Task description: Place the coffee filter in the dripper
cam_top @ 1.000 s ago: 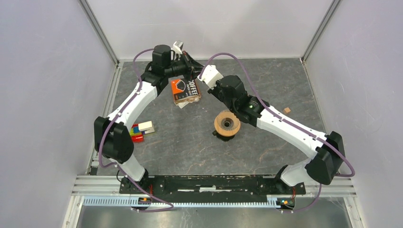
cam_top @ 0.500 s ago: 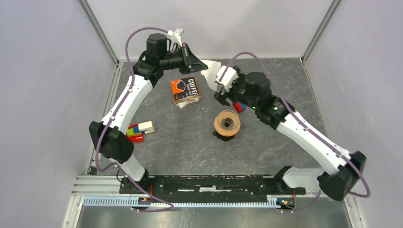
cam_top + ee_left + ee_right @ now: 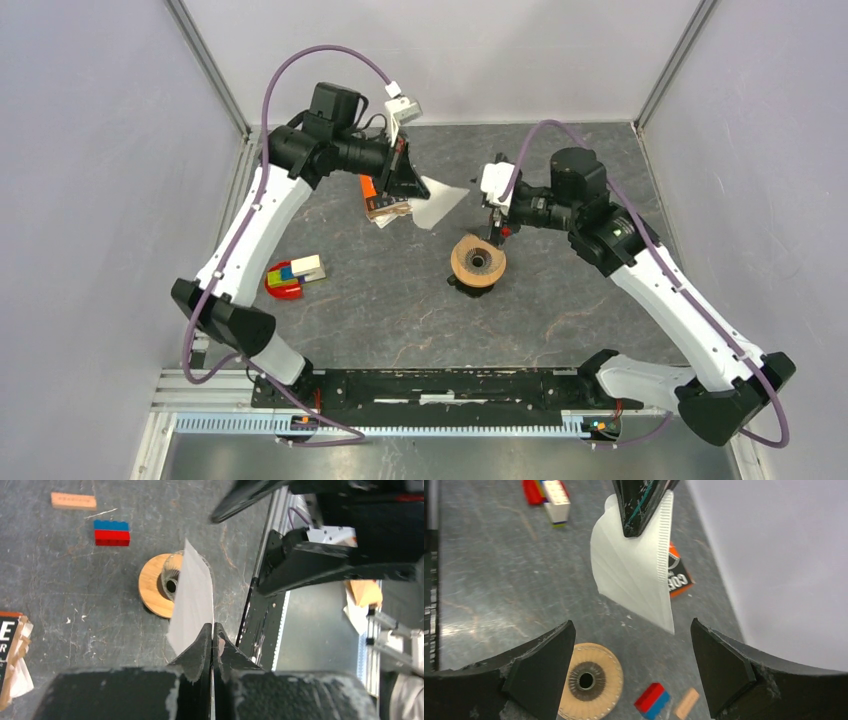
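Observation:
The coffee filter [image 3: 440,203], a thin white paper fan, hangs in the air with my left gripper [image 3: 413,186] shut on its edge. In the left wrist view the coffee filter [image 3: 192,597] stands edge-on past the closed left gripper [image 3: 213,629], partly covering the dripper [image 3: 152,587]. The dripper [image 3: 478,262] stands upright on the table, tan ribbed top and dark centre hole, below and right of the filter. My right gripper [image 3: 496,212] hovers open just behind it, apart from the filter. Its wrist view has the coffee filter [image 3: 634,575] ahead of the open right gripper [image 3: 631,625] and the dripper [image 3: 586,680] below.
The orange-and-black COFFEE packet [image 3: 378,202] lies under the left gripper, partly hidden. Toy bricks [image 3: 293,278] sit at the left. A red-and-blue brick [image 3: 651,700] and a small wooden block [image 3: 686,703] lie near the dripper. Walls close in the table at both sides and behind.
My right gripper has opened and drawn back to the right, away from the filter. The left arm has swung the filter toward the dripper.

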Robot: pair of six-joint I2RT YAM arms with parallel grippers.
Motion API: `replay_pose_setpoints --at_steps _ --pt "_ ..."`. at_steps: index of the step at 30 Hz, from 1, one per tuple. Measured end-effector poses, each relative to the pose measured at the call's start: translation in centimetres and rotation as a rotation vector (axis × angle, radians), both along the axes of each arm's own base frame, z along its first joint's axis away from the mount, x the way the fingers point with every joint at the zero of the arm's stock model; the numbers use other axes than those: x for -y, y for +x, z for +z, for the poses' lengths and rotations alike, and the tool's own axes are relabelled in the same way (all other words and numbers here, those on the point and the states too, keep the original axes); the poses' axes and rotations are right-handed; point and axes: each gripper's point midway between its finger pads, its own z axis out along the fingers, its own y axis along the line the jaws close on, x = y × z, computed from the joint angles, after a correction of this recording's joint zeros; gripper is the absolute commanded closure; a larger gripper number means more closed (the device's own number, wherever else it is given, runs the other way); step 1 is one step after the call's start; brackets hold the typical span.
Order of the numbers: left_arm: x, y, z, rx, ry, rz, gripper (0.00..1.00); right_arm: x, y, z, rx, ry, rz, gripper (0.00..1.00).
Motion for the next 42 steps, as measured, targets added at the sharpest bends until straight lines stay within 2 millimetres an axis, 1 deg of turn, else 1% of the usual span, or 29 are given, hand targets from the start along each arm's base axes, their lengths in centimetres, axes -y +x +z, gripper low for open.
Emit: replay_pose_setpoints --at_steps 3,6,9,12,14,15,17,18,19,20,21,22,23,24,26,27,30,32,33,37,42 --pt "0.0 -2.2 0.8 0.071 -0.004 -0.086 0.98 -1.2 -0.9 -1.3 -0.052 -0.007 0.089 0.08" --pt "-0.2 -3.9 1.5 0.132 -0.016 -0.145 0.98 -1.9 -1.2 -2.4 -0.093 -0.013 0.139 0.10" --pt "-0.3 -5.3 1.8 0.172 -0.025 -0.192 0.98 -2.4 -1.6 -3.1 -0.122 -0.011 0.182 0.20" --pt "-0.2 -6.1 1.5 0.183 -0.027 -0.226 0.98 -2.9 -2.3 -3.1 -0.142 0.002 0.228 0.32" --pt "0.0 -6.4 1.1 0.186 -0.023 -0.243 0.98 -3.3 -2.9 -3.1 -0.165 0.020 0.266 0.45" --pt "0.1 -6.4 0.8 0.186 -0.020 -0.249 0.98 -3.5 -3.1 -3.0 -0.175 0.027 0.280 0.53" --pt "0.1 -6.5 0.6 0.186 -0.016 -0.256 0.98 -3.8 -3.4 -3.0 -0.195 0.043 0.305 0.80" --pt "0.1 -6.6 0.6 0.186 -0.015 -0.259 0.98 -4.0 -3.5 -2.9 -0.207 0.051 0.314 0.98" --pt "0.2 -6.6 0.5 0.190 -0.015 -0.262 0.98 -4.1 -3.6 -3.0 -0.216 0.060 0.319 1.00" --pt "0.2 -6.6 0.5 0.192 -0.014 -0.264 0.93 -4.2 -3.5 -3.1 -0.229 0.070 0.319 1.00" --pt "0.2 -6.6 0.5 0.196 -0.012 -0.265 0.77 -4.3 -3.5 -3.2 -0.235 0.077 0.319 1.00" --pt "0.2 -6.6 0.4 0.200 -0.008 -0.264 0.63 -4.3 -3.4 -3.4 -0.249 0.090 0.315 1.00" --pt "0.1 -6.4 0.4 0.211 -0.004 -0.264 0.52 -4.3 -3.3 -3.6 -0.259 0.102 0.315 1.00" --pt "0.1 -6.4 0.3 0.224 -0.001 -0.268 0.44 -4.2 -3.0 -3.8 -0.274 0.112 0.306 1.00" --pt "-0.2 -6.2 0.3 0.250 0.003 -0.272 0.34 -3.7 -2.6 -4.6 -0.309 0.131 0.291 1.00" --pt "-0.5 -6.2 0.3 0.262 0.005 -0.271 0.32 -3.5 -2.4 -4.9 -0.325 0.138 0.284 1.00" --pt "-1.8 -6.0 0.3 0.300 0.008 -0.254 0.30 -3.0 -2.3 -5.5 -0.362 0.156 0.285 1.00" --pt "-2.7 -6.1 0.5 0.329 0.010 -0.242 0.33 -3.1 -2.7 -5.6 -0.379 0.167 0.308 1.00" --pt "-2.9 -6.2 0.5 0.342 0.009 -0.241 0.37 -3.1 -3.0 -5.6 -0.385 0.171 0.324 1.00" --pt "-2.9 -6.4 0.4 0.360 0.000 -0.250 0.46 -3.4 -4.0 -5.5 -0.406 0.193 0.384 1.00" --pt "-2.5 -5.5 -0.2 0.352 0.002 -0.251 0.47 -3.4 -4.5 -5.1 -0.424 0.221 0.422 1.00"
